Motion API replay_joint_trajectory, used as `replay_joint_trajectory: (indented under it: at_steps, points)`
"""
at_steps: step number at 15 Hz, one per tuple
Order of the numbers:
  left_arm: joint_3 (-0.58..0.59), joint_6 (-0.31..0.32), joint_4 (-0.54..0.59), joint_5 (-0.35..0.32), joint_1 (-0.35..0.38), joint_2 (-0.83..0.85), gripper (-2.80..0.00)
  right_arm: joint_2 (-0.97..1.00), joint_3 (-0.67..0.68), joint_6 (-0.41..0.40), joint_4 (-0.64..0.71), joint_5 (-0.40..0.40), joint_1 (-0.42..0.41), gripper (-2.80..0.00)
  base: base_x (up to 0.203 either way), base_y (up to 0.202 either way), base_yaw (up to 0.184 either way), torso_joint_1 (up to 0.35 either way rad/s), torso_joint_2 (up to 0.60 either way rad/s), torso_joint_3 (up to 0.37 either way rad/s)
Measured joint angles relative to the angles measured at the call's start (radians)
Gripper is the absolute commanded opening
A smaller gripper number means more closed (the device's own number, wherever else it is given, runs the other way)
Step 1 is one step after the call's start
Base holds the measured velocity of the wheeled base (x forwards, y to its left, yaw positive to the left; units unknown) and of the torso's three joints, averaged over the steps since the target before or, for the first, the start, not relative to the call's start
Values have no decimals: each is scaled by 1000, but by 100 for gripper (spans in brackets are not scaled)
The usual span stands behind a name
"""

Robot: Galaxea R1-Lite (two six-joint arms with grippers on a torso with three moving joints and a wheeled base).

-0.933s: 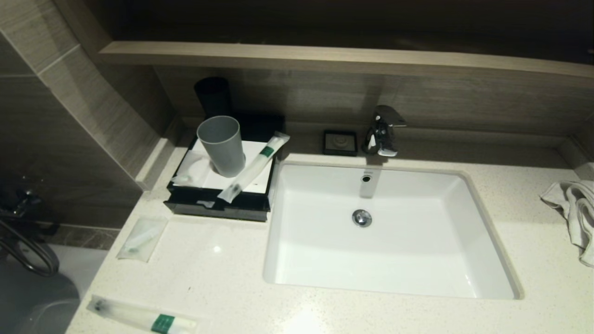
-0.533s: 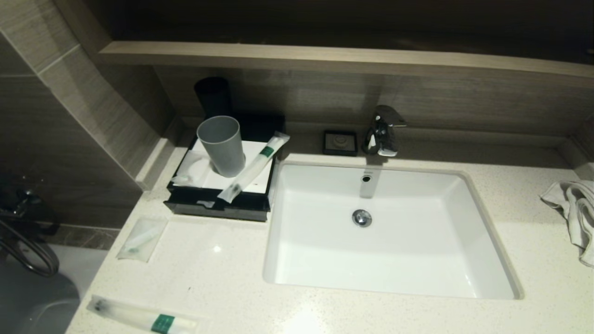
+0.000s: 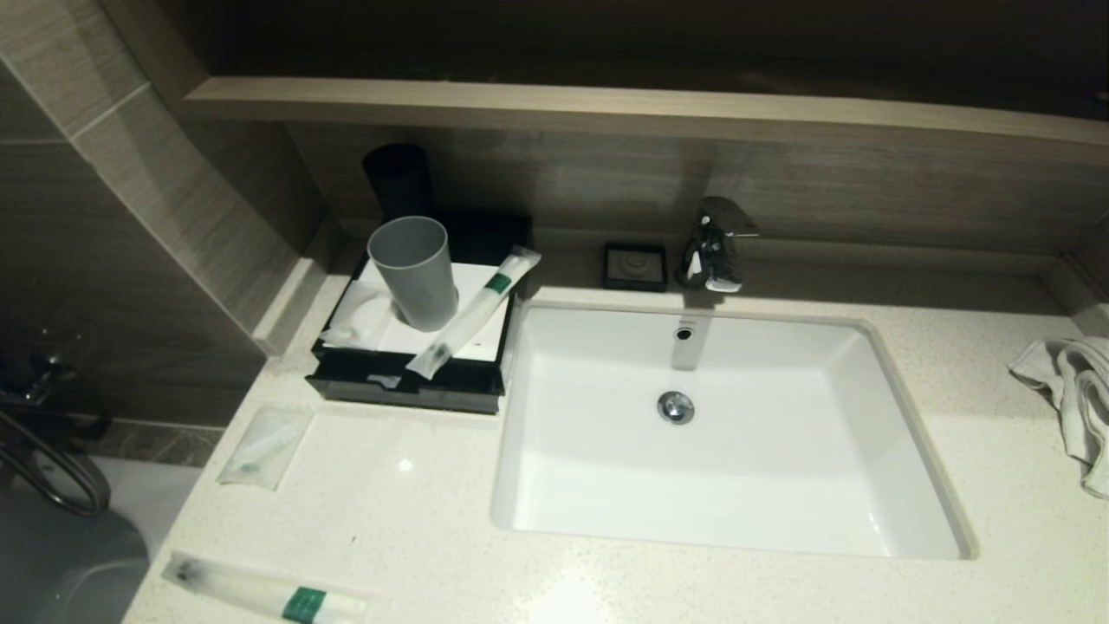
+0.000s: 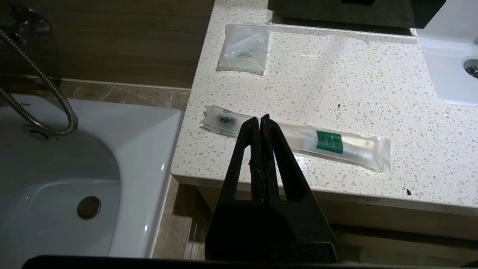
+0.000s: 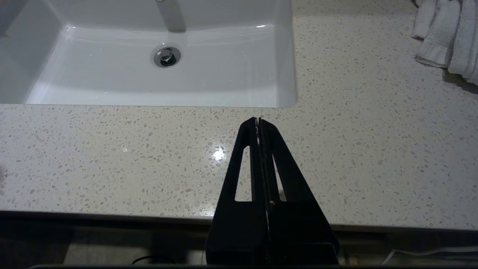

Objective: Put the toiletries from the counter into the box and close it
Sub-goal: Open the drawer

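Note:
A black box [image 3: 407, 390] stands open at the counter's back left, with a grey cup [image 3: 416, 273], a wrapped toothbrush [image 3: 472, 314] and white packets in it. On the counter lie a small clear sachet [image 3: 264, 446] [image 4: 243, 52] and a long wrapped toothbrush with a green label [image 3: 269, 594] [image 4: 298, 138] at the front left edge. My left gripper [image 4: 260, 118] is shut and empty, just short of that toothbrush, at the counter's front edge. My right gripper [image 5: 257, 120] is shut and empty over the counter in front of the sink. Neither gripper shows in the head view.
A white sink [image 3: 918, 451] with a chrome tap [image 3: 715, 243] fills the counter's middle. A white towel [image 3: 1070, 390] lies at the right edge. A black cup [image 3: 397, 178] and a small soap dish [image 3: 635, 264] stand at the back. A bathtub [image 4: 74, 179] is left of the counter.

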Motion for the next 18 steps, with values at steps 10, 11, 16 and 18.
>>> replay_joint_trajectory:
  at_steps: [10, 11, 16, 18]
  points:
    - [-37, 17, 3, -3, 0, 0, -280, 0, 0, 0, 0, 0, 0, -280, 0, 0, 0, 0, 0, 0]
    - [-64, 17, 5, -7, 0, 0, -280, 0, 0, 0, 0, 0, 0, -280, 0, 0, 0, 0, 0, 0]
    - [-234, 17, 114, -64, 0, 0, -280, 0, 0, 0, 0, 0, 0, -280, 0, 0, 0, 0, 0, 0]
    - [-325, 17, 213, -119, 0, 0, -280, 0, 0, 0, 0, 0, 0, -280, 0, 0, 0, 0, 0, 0]
